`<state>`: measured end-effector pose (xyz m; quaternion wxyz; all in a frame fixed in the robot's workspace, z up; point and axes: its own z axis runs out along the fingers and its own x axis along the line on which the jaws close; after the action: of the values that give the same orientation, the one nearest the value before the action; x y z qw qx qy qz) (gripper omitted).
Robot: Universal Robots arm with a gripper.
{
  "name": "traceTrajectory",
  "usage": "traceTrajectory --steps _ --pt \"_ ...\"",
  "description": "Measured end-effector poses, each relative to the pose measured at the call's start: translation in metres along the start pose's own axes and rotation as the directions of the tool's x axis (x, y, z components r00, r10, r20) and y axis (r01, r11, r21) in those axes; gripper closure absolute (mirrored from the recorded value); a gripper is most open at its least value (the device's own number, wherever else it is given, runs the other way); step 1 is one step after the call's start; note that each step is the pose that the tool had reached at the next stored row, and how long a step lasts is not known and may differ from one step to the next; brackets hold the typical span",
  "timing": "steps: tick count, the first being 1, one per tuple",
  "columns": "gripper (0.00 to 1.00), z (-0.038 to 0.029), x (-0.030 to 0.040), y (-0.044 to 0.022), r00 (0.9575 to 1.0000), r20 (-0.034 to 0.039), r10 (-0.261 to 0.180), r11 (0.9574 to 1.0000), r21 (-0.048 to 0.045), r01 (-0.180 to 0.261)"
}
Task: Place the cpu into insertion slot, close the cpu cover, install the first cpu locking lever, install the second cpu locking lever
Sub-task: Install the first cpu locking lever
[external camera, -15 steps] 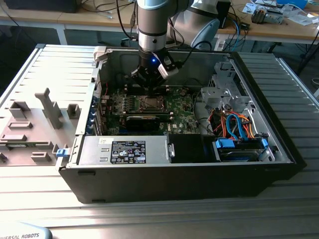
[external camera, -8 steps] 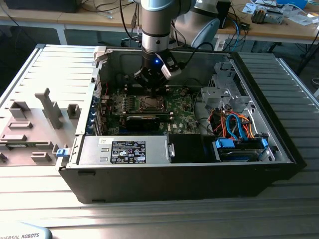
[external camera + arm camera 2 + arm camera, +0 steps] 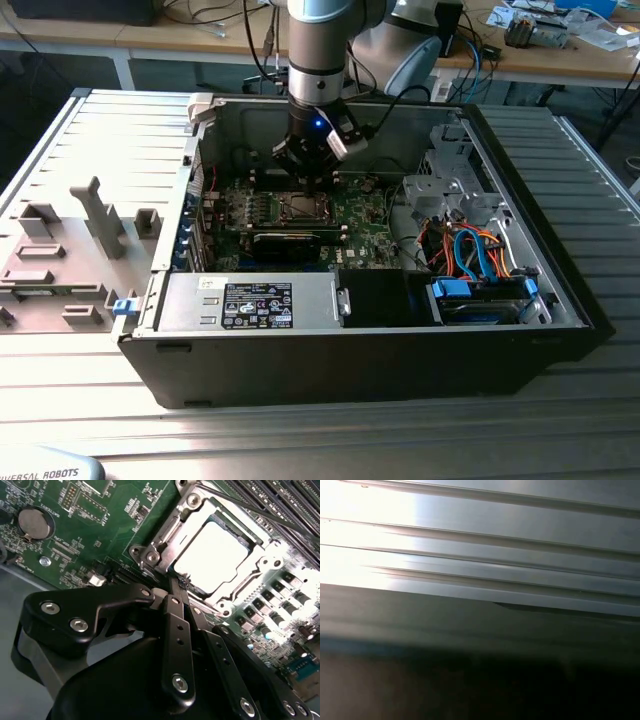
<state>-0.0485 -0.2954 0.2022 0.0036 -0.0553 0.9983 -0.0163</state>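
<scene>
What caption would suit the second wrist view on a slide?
Gripper poised at the edge of the insertion slot, with the cpu seated under the closed cpu cover on the green motherboard.

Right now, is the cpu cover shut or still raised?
Shut: in the second wrist view the cpu cover lies flat around the cpu, with the gripper at its edge.

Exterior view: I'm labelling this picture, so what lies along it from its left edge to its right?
Grey fixture tray → labelled power supply → insertion slot on the motherboard, with the gripper over it → drive bay with orange and blue cables → the case's right wall.
</scene>
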Motion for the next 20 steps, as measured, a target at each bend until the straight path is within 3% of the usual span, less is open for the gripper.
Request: traceTrajectory --steps 3,8,17,20 --pt "0.89 0.0000 -0.0012 -0.0001 1.0000 0.0011 0.000 0.9999 -0.0102 0.000" --pt "0.89 0.0001 -0.0021 -0.0005 1.0000 0.0039 0.000 0.9993 -0.0363 0.000" --pt "0.89 -0.0051 -0.0037 -0.0016 1.0000 0.0040 0.000 0.9993 -0.0368 0.000" --pt "0.89 -0.0051 -0.0033 -0.0048 1.0000 0.0038 0.000 0.9993 -0.0367 0.000"
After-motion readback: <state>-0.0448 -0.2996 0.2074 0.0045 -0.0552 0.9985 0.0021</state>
